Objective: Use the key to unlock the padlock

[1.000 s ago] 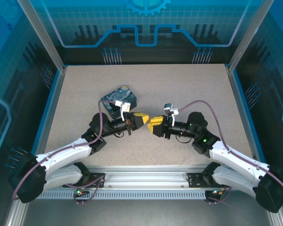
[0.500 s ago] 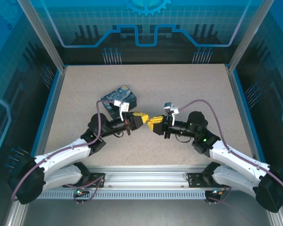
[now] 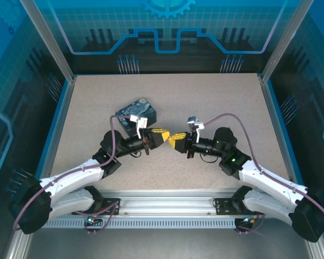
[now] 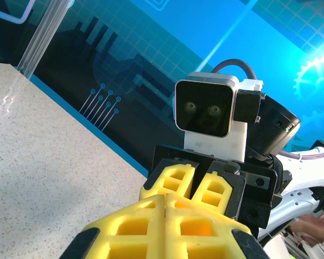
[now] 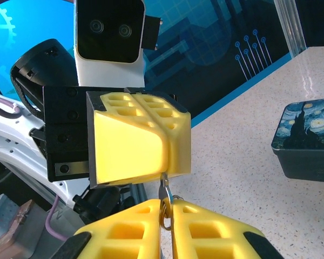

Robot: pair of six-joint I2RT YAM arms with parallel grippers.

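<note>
Speckled beige board forms the table (image 3: 221, 102), walled by blue panels. The two black-and-white arms reach in from five and seven o'clock and meet a little toward six o'clock from the table's middle.

The starry-night tin (image 3: 137, 112) lies flat on the table at about ten o'clock from the meeting point, near the left arm's wrist but apart from it.

The left gripper (image 3: 163, 135) and the right gripper (image 3: 176, 139) stand tip to tip above the table, the right one at about four o'clock from the left. In the left wrist view the left fingers (image 4: 135, 224) are pressed flush with no gap between them; I cannot tell whether anything sits between them. In the right wrist view the right fingers (image 5: 129, 229) are drawn narrow, closing on a bit of metal at their seam.

That metal is a thin grey sliver with a small loop at its lower end, apparently the key (image 5: 163, 190). It runs upright from the right fingertips at six o'clock to the underside of the left fingers at twelve. The padlock cannot be made out.
</note>
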